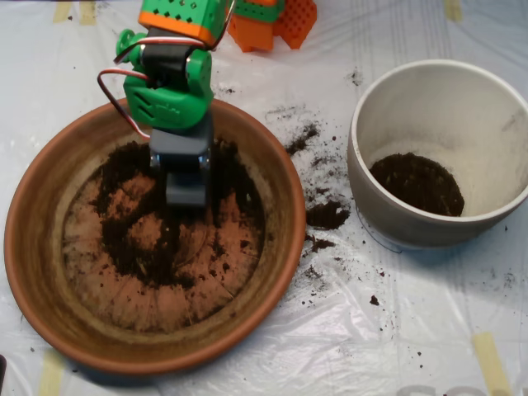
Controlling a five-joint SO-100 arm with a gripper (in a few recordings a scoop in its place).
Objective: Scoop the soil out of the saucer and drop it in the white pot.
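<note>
Dark, crumbly soil (136, 223) spread in a ragged ring and patches across the floor of the saucer (49, 289), thickest toward the upper half, thin enough at the middle and lower part for orange-brown clay with faint radial lines to show through. Large, round and shallow, with a raised rim, filling the left half of the frame. Grey scoop (186, 177) down among the soil in the upper middle of the dish, hanging from a green and orange arm (169, 78) entering from the top edge, red and white wires looping at its left. The jaws are closed; cannot tell whether any soil sits inside them.

White pot (495, 107) at the upper right, well apart from the scoop, just beside the saucer's right rim with a narrow gap between; tall smooth walls, thick rim, a dark mound of soil low on its floor. Spilled crumbs and a few clumps scattered on the table (396, 330) in that gap and toward the lower right. Clear plastic sheeting over the table, strips of yellowish tape at the edges. Open room along the bottom right; saucer's lower rim close to the bottom edge of the frame.
</note>
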